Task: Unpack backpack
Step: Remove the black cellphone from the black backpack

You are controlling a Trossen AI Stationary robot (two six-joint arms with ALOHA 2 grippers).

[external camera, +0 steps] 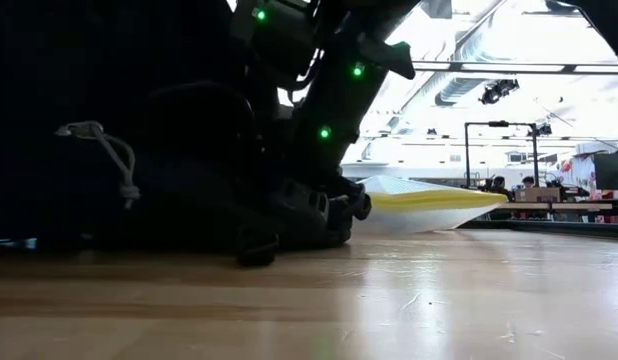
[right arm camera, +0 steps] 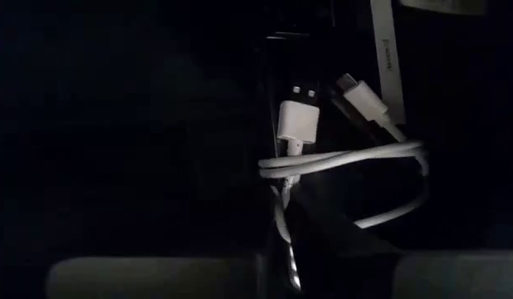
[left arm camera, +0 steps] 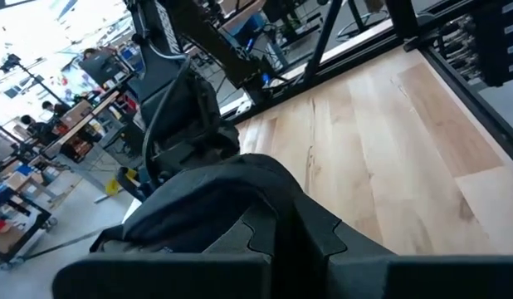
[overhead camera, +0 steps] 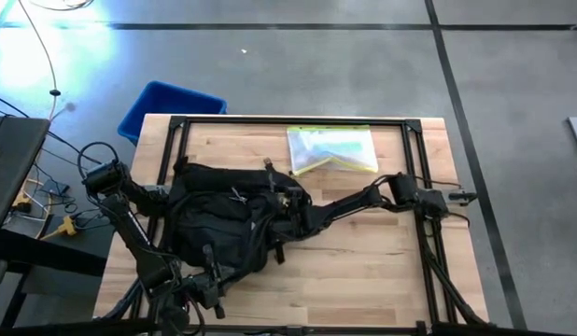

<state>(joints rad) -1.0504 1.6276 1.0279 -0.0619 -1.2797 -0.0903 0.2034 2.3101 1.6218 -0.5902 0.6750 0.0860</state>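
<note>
The black backpack (overhead camera: 228,219) lies on the table's left half and fills the left of the low view (external camera: 139,150). My left gripper (overhead camera: 212,280) is at its near edge, shut on a ridge of its fabric (left arm camera: 240,199). My right gripper (overhead camera: 287,207) reaches from the right into the backpack's opening. In the dark inside, a coiled white USB cable (right arm camera: 339,158) lies just ahead of the gripper (right arm camera: 327,278). Its fingers are nearly shut, and one strand (right arm camera: 285,241) runs down between them. Whether they touch the cable, I cannot tell. My left gripper pinches a raised fold of the backpack's black fabric (left arm camera: 298,237) between its two fingers, at the backpack's near edge. The fold stands up ahead of the fingers. The rest of the backpack lies on the table.
A clear pouch with a yellow edge (overhead camera: 332,149) lies flat on the table's far side (external camera: 429,205). A blue bin (overhead camera: 167,107) stands off the far left corner. A black frame (overhead camera: 421,168) runs round the table. Bare wood (overhead camera: 363,266) shows near right. People sit far off (external camera: 529,185).
</note>
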